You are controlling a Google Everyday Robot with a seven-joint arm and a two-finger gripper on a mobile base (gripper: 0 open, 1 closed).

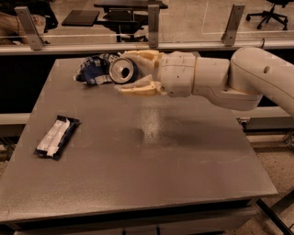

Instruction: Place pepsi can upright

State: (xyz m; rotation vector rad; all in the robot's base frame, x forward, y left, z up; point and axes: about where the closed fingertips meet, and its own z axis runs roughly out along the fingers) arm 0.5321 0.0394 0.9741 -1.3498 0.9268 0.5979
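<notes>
Grey table (138, 183), hand (125, 71) over its 12 o'clock side. Beyond, glass partition (193, 23) with metal posts (153, 25), dark desks (131, 5); office chair (271, 9) at 1 o'clock.

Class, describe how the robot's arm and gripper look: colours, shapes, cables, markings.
The arm is smooth, rounded white segments; no cables or markings show. The gripper, around the can at the table's far side, has two cream tapered fingers.
</notes>
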